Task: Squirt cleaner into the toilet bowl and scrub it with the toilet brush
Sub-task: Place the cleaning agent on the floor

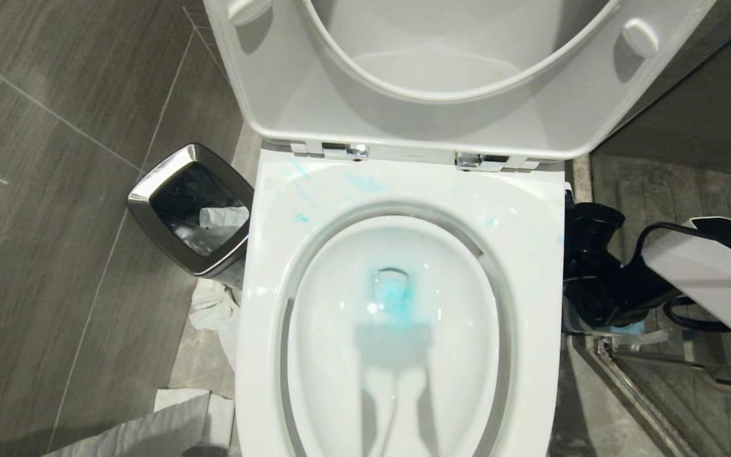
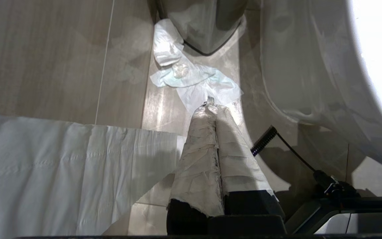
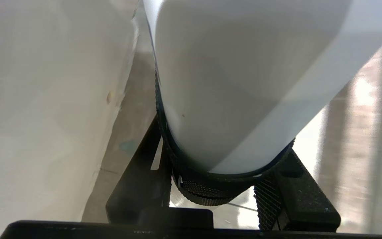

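The toilet bowl (image 1: 397, 330) lies open below, seat and lid raised, with the cleaner (image 1: 393, 298) pooled turquoise at its drain. The right pincer (image 3: 224, 186) is down beside the bowl's right flank, below the rim, clenched around a wide white cylinder (image 3: 240, 83) seated in a black knurled ring; whether this belongs to the toilet brush I cannot tell. From that pincer the bowl's opening lies up and to the left, over the broad rim, so the right arm is much the nearer. The left pincer (image 2: 216, 109) hangs clenched and empty over the floor on the bowl's left.
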